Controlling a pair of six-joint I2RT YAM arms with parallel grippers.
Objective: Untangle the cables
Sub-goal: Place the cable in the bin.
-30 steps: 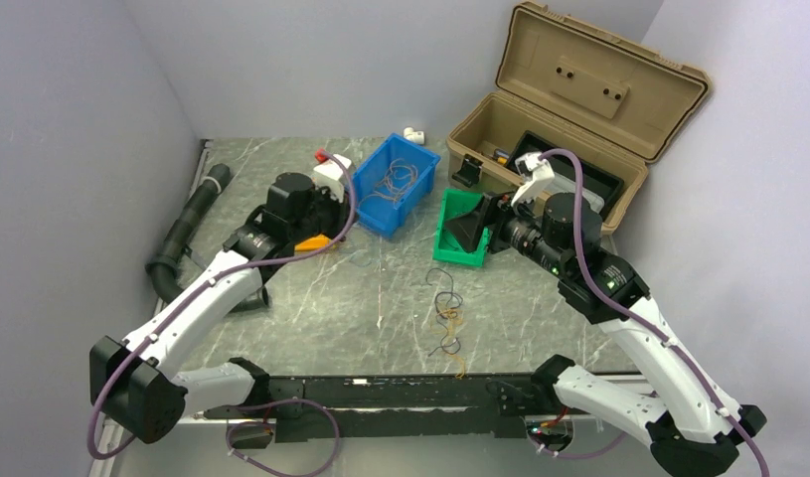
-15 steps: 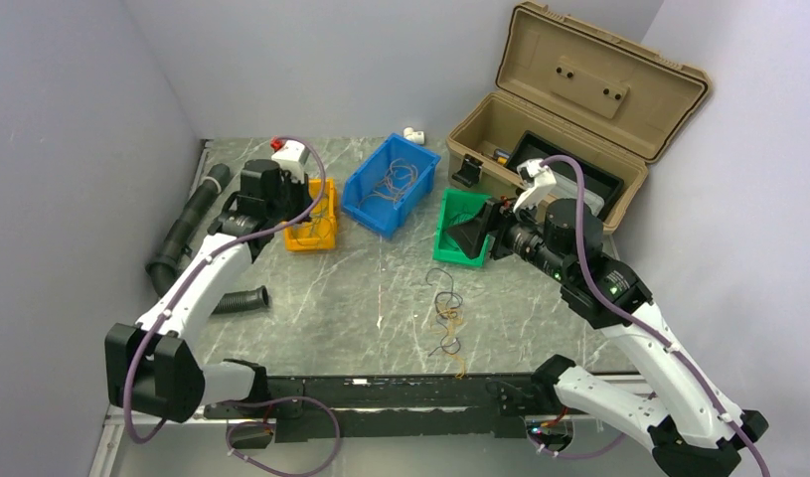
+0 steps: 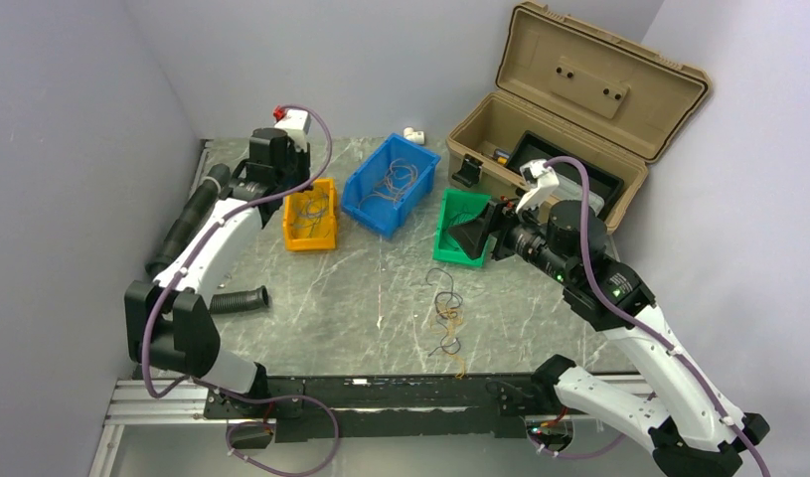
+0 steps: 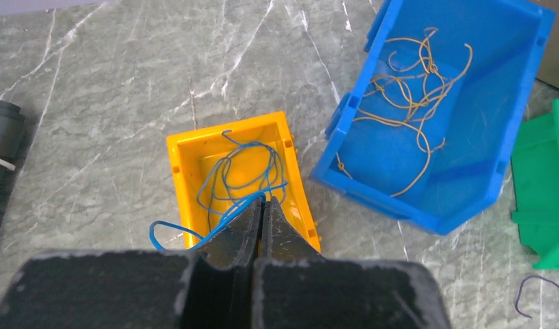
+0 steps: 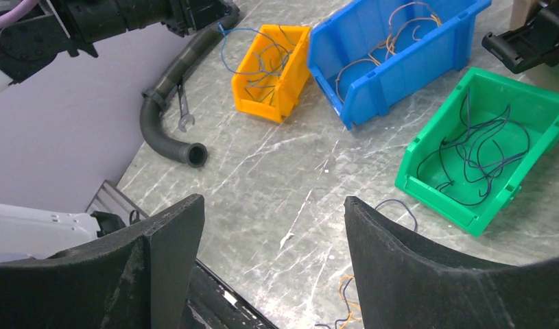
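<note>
My left gripper (image 4: 264,199) is shut on a thin blue cable (image 4: 225,179). That cable loops down into the orange bin (image 4: 182,147) below, with one loop hanging over the bin's left rim. In the top view, the left gripper (image 3: 297,189) hovers over the orange bin (image 3: 326,238). A small tangle of dark, blue and yellow-orange cables (image 3: 445,318) lies on the table in front of the green bin (image 3: 442,246). My right gripper (image 5: 273,199) stands open and empty, above the table and beside the green bin (image 5: 437,195), which holds dark cables (image 5: 475,154).
A blue bin (image 3: 373,217) holds yellow-orange wires (image 4: 407,96). An open tan toolbox (image 3: 579,109) stands at the back right. A black corrugated hose (image 3: 187,224) lies along the left wall, with a small wrench (image 5: 182,113) beside it.
The left arm has swung left and back from the blue bin's front to above the orange bin, carrying the blue cable. The right arm has barely moved.
</note>
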